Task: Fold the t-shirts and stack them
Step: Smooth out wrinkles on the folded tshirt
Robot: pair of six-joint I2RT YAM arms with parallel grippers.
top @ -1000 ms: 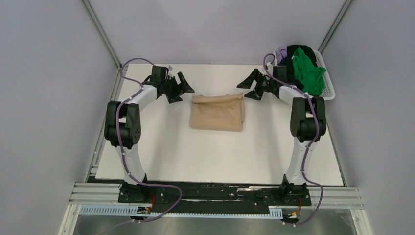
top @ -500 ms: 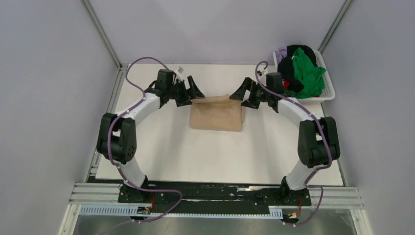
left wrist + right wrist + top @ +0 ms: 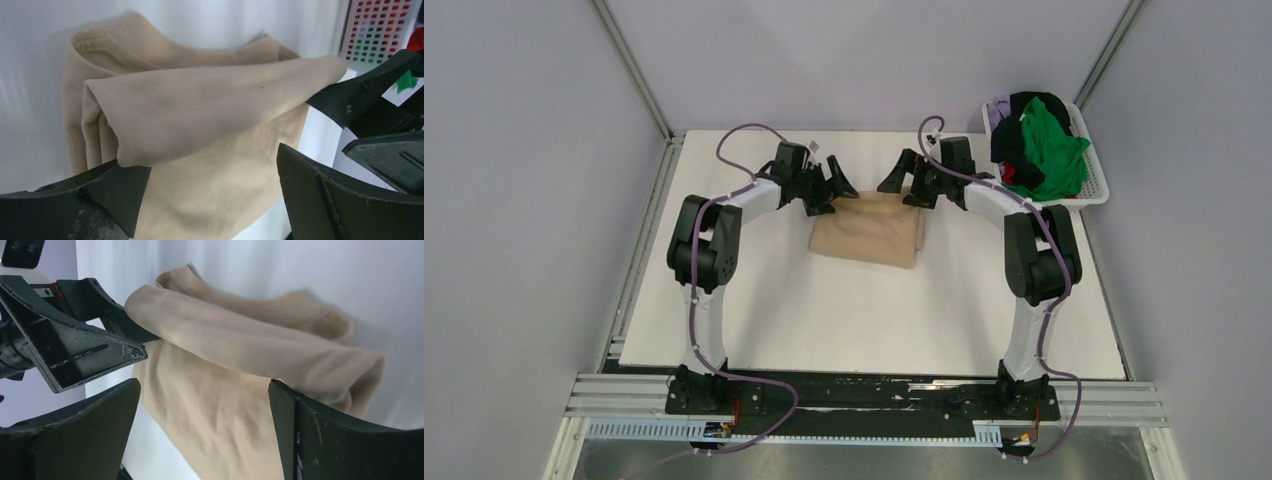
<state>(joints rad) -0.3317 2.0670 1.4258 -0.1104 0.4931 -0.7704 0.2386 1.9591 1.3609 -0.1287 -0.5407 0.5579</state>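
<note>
The tan-beige t-shirt [image 3: 869, 232] lies folded in the middle of the table. My left gripper [image 3: 837, 185] is open at its far left corner and my right gripper [image 3: 896, 180] is open at its far right corner. In the left wrist view the shirt's [image 3: 200, 115] thick far fold rests on my left finger [image 3: 75, 205], with the open left gripper [image 3: 210, 200] over the cloth. In the right wrist view the open right gripper [image 3: 205, 430] straddles the same shirt [image 3: 225, 365]. The green [image 3: 1054, 150], black [image 3: 1024, 115], pale purple [image 3: 997, 108] and red [image 3: 1011, 176] shirts lie in the basket.
The white latticed basket [image 3: 1096, 165] stands at the far right corner of the table, and also shows in the left wrist view [image 3: 380, 25]. The white table [image 3: 854, 320] is bounded by grey walls on the left, back and right.
Both arms have swung inward from the sides, and the open grippers have reached the far corners of the tan shirt. The shirt's far edge is slightly lifted and shifted.
</note>
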